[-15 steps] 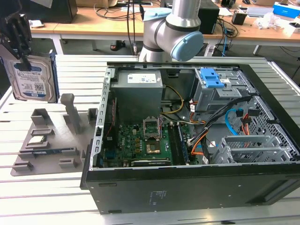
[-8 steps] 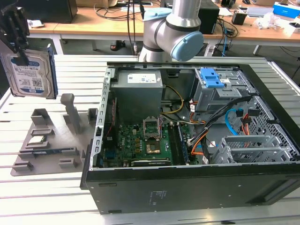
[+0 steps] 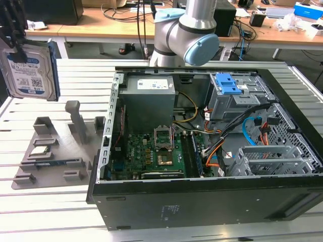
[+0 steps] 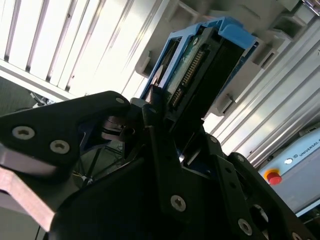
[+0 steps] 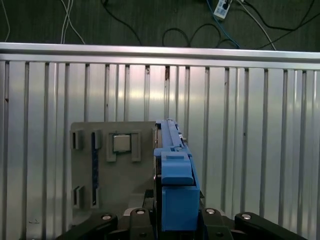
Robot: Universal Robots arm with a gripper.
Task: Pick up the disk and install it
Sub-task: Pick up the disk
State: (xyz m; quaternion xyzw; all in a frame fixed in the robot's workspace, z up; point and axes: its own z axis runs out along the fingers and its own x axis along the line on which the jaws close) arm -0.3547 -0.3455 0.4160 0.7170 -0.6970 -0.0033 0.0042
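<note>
Disk [image 3: 30,70] we see clamped upright in the gripper [image 3: 15,41], hanging clear above the gray fixture [image 3: 50,156], well apart from the open computer case [image 3: 202,201].

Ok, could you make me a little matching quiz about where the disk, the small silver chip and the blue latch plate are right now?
Things:
1. disk
2. processor chip
3. blue latch plate

Places:
A. lying in the grey holder on the table
B. inside the open computer case, on top of the drive cage
C. clamped in the gripper, up in the air at the exterior view's left

Pairs: 1-C, 2-A, 3-B
</note>
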